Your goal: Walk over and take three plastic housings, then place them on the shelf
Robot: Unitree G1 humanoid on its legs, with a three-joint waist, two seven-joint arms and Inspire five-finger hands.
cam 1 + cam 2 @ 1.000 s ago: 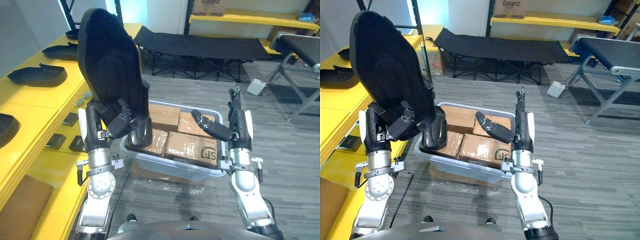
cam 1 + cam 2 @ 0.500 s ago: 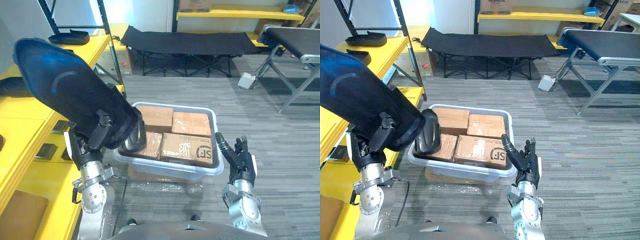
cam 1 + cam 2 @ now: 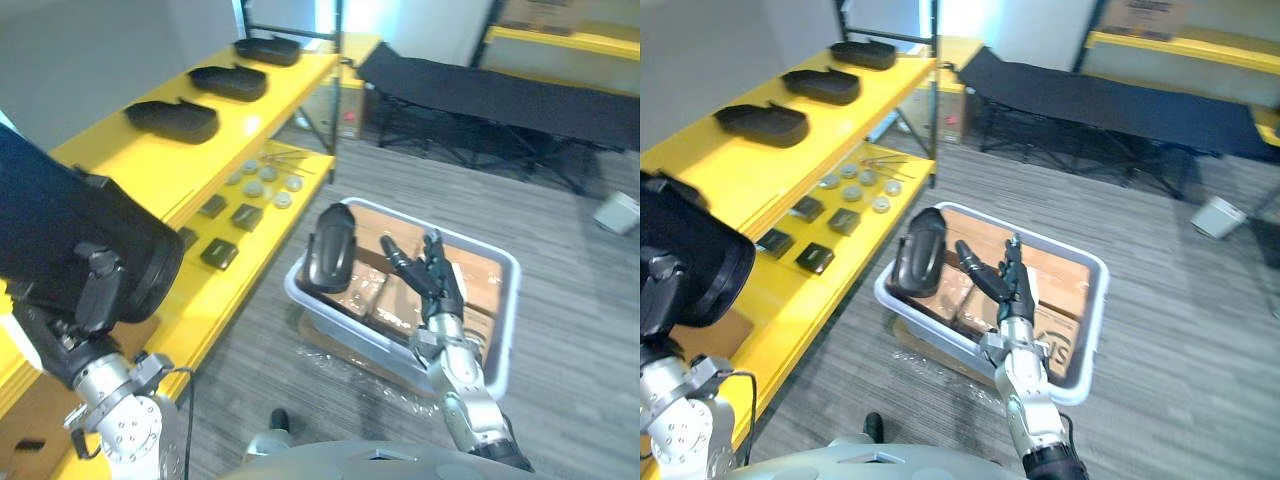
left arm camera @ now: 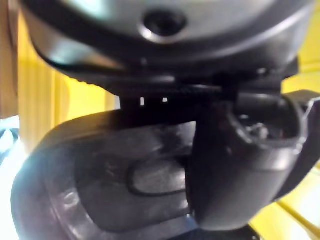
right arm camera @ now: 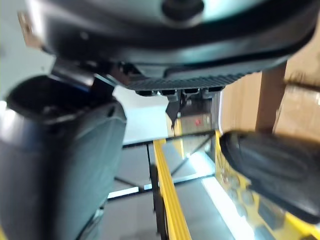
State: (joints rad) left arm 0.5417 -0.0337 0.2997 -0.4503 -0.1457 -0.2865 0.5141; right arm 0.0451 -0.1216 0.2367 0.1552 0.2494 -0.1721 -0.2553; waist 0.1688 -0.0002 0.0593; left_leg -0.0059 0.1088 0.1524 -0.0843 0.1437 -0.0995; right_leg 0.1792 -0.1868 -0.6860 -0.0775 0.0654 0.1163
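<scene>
Housing: gripped in curled left hand, beside shelf. Right hand: fingers spread, empty, over bin, near second housing.

You have 1 large black housing gripped in the left hand. It is a smooth, rounded shell, and most of its bulk reaches up and away past that hand's curled fingers. A narrower black housing stands on end, slightly tilted. It is just beside the thumb side of the right hand and apart from that hand's straight, spread fingers. 3 more lie flat in a spaced row along the yellow shelf, well away from both hands' fingers: the near housing, the middle housing and the far housing.
</scene>
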